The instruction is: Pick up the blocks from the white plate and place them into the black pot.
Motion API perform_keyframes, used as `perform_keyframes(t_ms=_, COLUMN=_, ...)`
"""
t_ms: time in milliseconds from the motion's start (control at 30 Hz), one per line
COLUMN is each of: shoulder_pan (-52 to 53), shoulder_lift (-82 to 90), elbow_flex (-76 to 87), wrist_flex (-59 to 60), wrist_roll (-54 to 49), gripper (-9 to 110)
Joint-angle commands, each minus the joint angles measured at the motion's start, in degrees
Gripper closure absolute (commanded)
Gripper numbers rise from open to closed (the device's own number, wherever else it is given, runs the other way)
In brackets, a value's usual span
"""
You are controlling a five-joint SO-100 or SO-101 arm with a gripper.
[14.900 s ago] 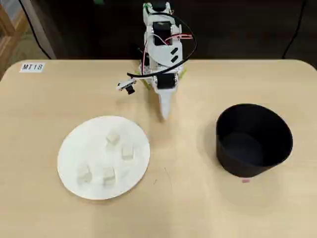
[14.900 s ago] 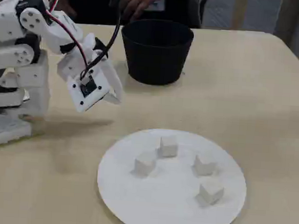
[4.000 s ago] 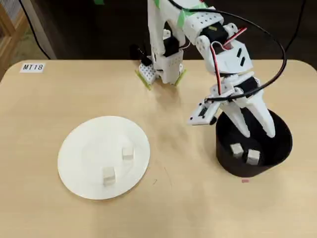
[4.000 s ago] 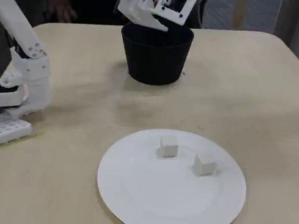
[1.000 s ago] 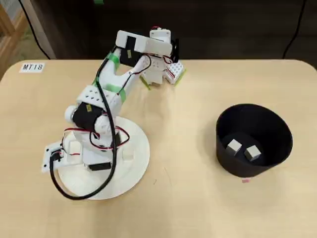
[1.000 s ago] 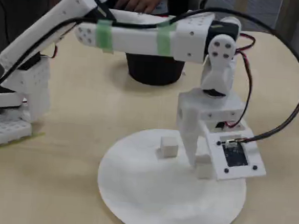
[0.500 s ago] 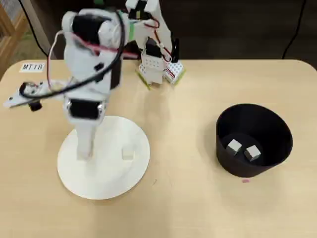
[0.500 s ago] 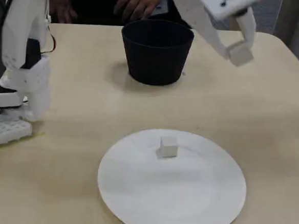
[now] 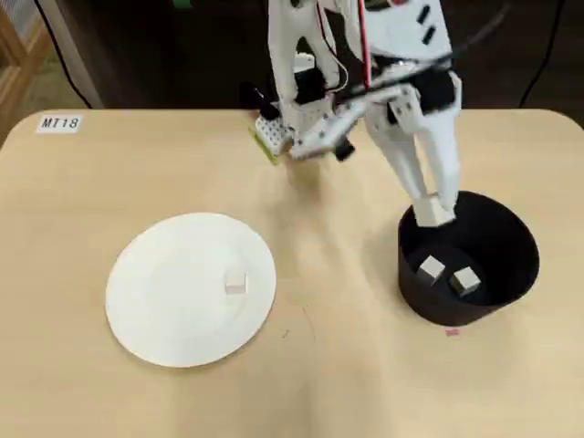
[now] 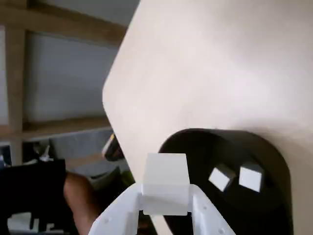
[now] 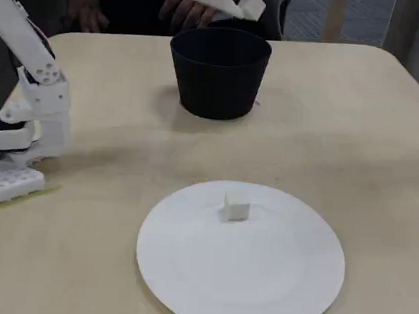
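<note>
My gripper (image 9: 431,215) (image 10: 165,198) (image 11: 243,3) is shut on a white block (image 10: 165,182) (image 9: 429,215) and hangs over the back-left rim of the black pot (image 9: 502,239) (image 10: 274,166) (image 11: 219,75). Two more blocks (image 9: 432,269) (image 9: 465,282) (image 10: 221,177) (image 10: 251,176) lie on the pot's floor. One block (image 9: 235,284) (image 11: 236,206) is left on the white plate (image 9: 164,301) (image 11: 244,281), right of its middle in the overhead view.
The arm's base (image 9: 297,132) (image 11: 12,150) stands at the table's back edge. A paper label (image 9: 60,122) lies at the back left corner. A person's hand (image 11: 187,8) shows behind the pot in the fixed view.
The gripper has carried a block from above the plate over to the pot's rim. One second ago it was down on the plate, closing on that block.
</note>
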Motion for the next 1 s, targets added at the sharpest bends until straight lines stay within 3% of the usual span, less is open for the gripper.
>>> perform_keyframes(t_ms=0, shoulder_pan=-4.1, shoulder_lift=-3.2, elbow_flex=1.5, wrist_flex=-5.4, wrist_roll=-3.3, gripper=104)
perform_keyframes(t_ms=400, shoulder_pan=-7.9, shoulder_lift=-9.9, elbow_flex=2.5, wrist_flex=-8.2, wrist_roll=-5.4, gripper=104)
perform_keyframes(t_ms=533, shoulder_pan=-7.9, shoulder_lift=-9.7, elbow_flex=2.6, wrist_flex=-5.9, wrist_roll=-6.5, gripper=74)
perform_keyframes(t_ms=667, shoulder_pan=-6.8, shoulder_lift=-8.6, elbow_flex=2.6, wrist_flex=-3.3, wrist_roll=-6.8, gripper=67)
perform_keyframes(t_ms=767, shoulder_pan=-5.3, shoulder_lift=-6.7, elbow_flex=2.7, wrist_flex=-1.8, wrist_roll=-6.5, gripper=72)
perform_keyframes(t_ms=900, shoulder_pan=1.0, shoulder_lift=-1.1, elbow_flex=2.9, wrist_flex=1.5, wrist_roll=-3.2, gripper=101)
perform_keyframes(t_ms=967, shoulder_pan=5.7, shoulder_lift=2.5, elbow_flex=2.9, wrist_flex=3.3, wrist_roll=-0.9, gripper=104)
